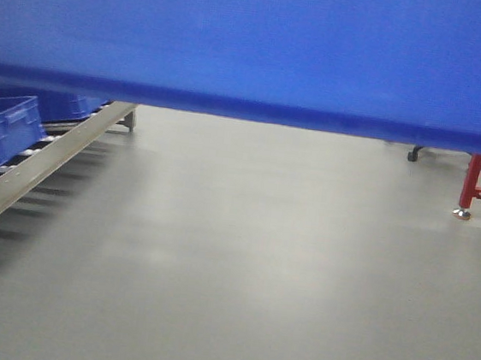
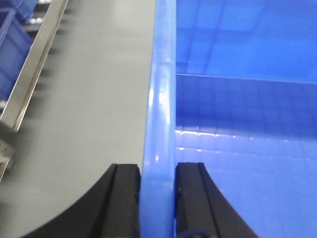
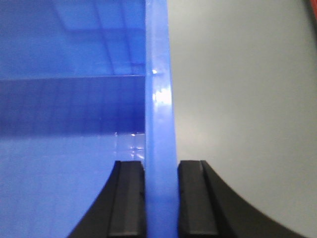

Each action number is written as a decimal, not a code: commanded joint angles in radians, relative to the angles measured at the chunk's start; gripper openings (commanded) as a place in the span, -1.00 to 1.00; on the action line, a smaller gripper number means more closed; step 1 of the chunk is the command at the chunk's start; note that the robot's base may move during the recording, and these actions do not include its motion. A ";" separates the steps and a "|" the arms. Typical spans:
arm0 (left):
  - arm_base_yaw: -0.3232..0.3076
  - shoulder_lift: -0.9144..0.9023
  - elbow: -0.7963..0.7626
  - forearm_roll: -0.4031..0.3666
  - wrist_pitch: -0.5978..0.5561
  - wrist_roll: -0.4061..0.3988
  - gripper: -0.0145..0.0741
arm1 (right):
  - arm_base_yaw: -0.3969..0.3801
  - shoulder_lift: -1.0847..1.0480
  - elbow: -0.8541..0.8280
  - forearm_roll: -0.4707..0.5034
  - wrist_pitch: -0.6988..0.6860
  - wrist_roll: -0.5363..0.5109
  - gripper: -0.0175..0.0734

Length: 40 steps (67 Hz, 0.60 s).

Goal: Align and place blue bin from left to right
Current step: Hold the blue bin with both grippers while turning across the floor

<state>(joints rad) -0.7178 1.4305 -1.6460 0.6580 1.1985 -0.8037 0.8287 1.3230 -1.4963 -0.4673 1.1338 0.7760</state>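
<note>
- The left pincer (image 2: 157,171) is closed tight on the left wall of the blue bin (image 2: 159,109). Its 2 black fingers (image 2: 126,198) press the glossy rim, 1 on the outer face and 1 on the inner face.
- Ahead of this pincer the rim runs straight on. The bin's hollow inside lies to its right and the grey floor (image 2: 94,99) to its left.
- Further to its left a metal rail (image 2: 34,69) slants away, with smaller darker bins (image 2: 10,49) just beyond the rail.
- The right pincer (image 3: 161,166) grips the opposite wall of the blue bin (image 3: 159,114) in the same way, with 1 finger (image 3: 190,198) outside and the other inside, both touching the rim.
- The bin's inside lies to this pincer's left and bare floor (image 3: 237,109) to its right.
- In the front view the blue bin (image 1: 255,44) spans the whole upper part, 1 flat wall facing the camera. The floor (image 1: 242,249) shows below its lower edge.
- On the left pincer's side, the smaller darker bins (image 1: 5,125) sit in a row on a roller rack behind the metal rail (image 1: 45,155).
- On the right pincer's side, a red frame (image 1: 474,183) stands on the floor, with a black caster (image 1: 414,153) near it.
</note>
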 commanded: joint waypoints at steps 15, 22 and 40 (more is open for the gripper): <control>-0.017 -0.014 -0.012 0.002 -0.093 -0.009 -0.92 | 0.012 -0.012 -0.010 0.003 -0.094 0.001 -0.79; -0.017 -0.014 -0.012 0.002 -0.093 -0.009 -0.92 | 0.012 -0.012 -0.010 0.003 -0.094 0.001 -0.79; -0.017 -0.014 -0.012 0.002 -0.093 -0.009 -0.92 | 0.012 -0.012 -0.010 0.003 -0.094 0.001 -0.79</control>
<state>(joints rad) -0.7178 1.4305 -1.6460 0.6580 1.1985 -0.8037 0.8287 1.3230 -1.4963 -0.4673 1.1338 0.7760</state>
